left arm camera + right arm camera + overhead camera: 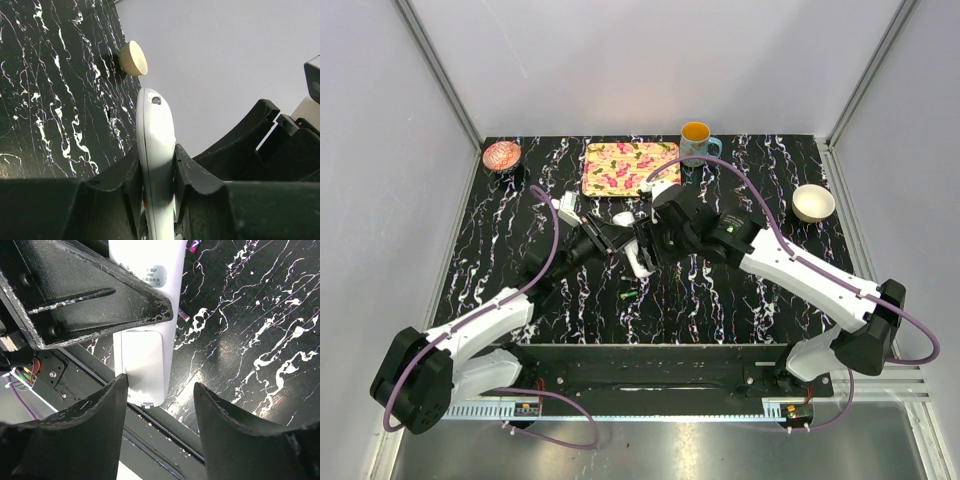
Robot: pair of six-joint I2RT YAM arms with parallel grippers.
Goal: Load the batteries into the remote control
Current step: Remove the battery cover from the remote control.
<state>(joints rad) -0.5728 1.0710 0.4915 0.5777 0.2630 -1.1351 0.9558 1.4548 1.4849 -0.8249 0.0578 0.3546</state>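
left pincer (156, 167) clamping remote control (156, 127), right pincer (161, 387) spread — astride it

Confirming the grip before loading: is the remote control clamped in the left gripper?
Yes, the left wrist view shows the white remote control pinched between both fingers of the left gripper.

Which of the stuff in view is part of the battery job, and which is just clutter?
Job:
- remote control, clamped in the left gripper
- batteries, loose on the table
- right gripper, open at the remote's end

Lying about:
- floral tray
- mug
- cream bowl
- reddish bowl
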